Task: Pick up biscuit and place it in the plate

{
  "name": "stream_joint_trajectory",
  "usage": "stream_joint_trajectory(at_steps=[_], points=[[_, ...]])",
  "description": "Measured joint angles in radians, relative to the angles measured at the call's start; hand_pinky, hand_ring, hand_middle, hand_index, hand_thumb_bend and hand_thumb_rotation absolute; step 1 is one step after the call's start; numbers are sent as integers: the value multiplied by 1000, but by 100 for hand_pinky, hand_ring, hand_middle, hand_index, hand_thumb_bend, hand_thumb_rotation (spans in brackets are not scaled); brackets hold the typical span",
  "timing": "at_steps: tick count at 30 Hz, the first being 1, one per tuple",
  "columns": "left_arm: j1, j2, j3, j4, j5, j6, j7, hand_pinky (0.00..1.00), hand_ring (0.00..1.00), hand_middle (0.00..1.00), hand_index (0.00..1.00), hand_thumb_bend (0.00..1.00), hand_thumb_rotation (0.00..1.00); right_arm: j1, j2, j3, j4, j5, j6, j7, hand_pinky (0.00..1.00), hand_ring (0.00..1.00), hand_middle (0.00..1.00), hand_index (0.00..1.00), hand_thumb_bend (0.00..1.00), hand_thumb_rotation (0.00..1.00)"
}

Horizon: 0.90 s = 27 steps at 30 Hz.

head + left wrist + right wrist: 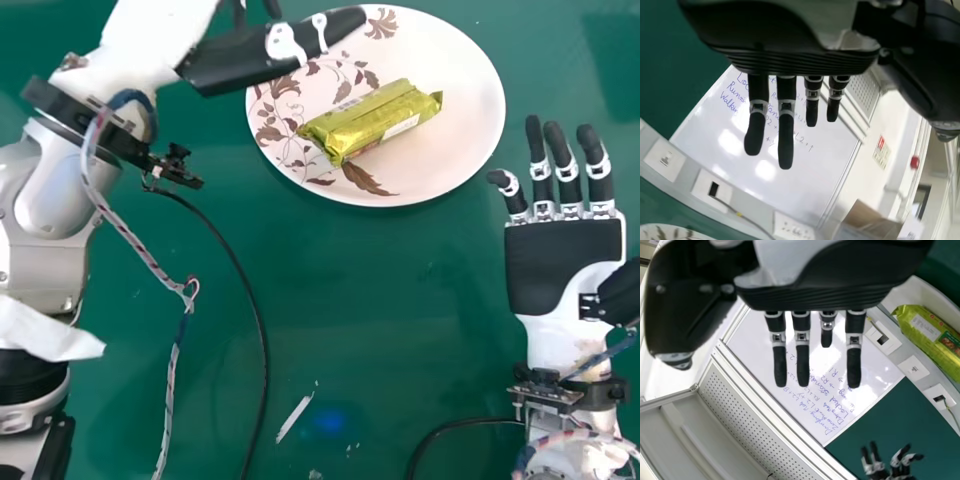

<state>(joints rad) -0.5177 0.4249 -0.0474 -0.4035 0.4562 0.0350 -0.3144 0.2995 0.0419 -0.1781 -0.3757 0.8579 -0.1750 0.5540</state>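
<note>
Apparently finishing placing biscuit (372,122) on plate (465,105), extending left hand (240,63) and right hand (562,262) with straight fingers, needing only left withdrawal next.

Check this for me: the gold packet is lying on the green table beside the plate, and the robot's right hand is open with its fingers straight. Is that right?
Not quite: the head view shows the gold packet lying on the plate, not beside it. The right hand is indeed open, with its fingers straight.
</note>
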Motion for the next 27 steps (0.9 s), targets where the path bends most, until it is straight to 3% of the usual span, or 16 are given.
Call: stream_joint_trajectory(at_steps=[5, 10, 15, 21, 27], points=[[11, -13, 27, -26, -11, 6, 24, 24, 43, 93, 95, 100, 84, 0, 1, -2, 0, 0, 0, 6, 45, 60, 65, 66, 84, 27], [37, -41, 62, -76, -90, 75, 24, 24, 43, 93, 95, 100, 82, 1, 3, -5, 0, 1, 0, 11, 57, 72, 74, 69, 83, 25], [67, -56, 98, -112, -141, 66, 49, 24, 42, 90, 95, 100, 85, 0, 4, -8, 1, -1, 0, 11, 56, 62, 65, 67, 84, 22], [101, -62, 118, -164, -203, 87, 52, 24, 42, 89, 94, 100, 85, 0, 4, -13, 2, -1, 1, 12, 66, 72, 74, 69, 83, 19], [119, -57, 152, -197, -261, 93, 47, 23, 41, 88, 95, 100, 85, -1, 3, -15, 3, -1, 3, 13, 69, 77, 78, 72, 83, 18]])
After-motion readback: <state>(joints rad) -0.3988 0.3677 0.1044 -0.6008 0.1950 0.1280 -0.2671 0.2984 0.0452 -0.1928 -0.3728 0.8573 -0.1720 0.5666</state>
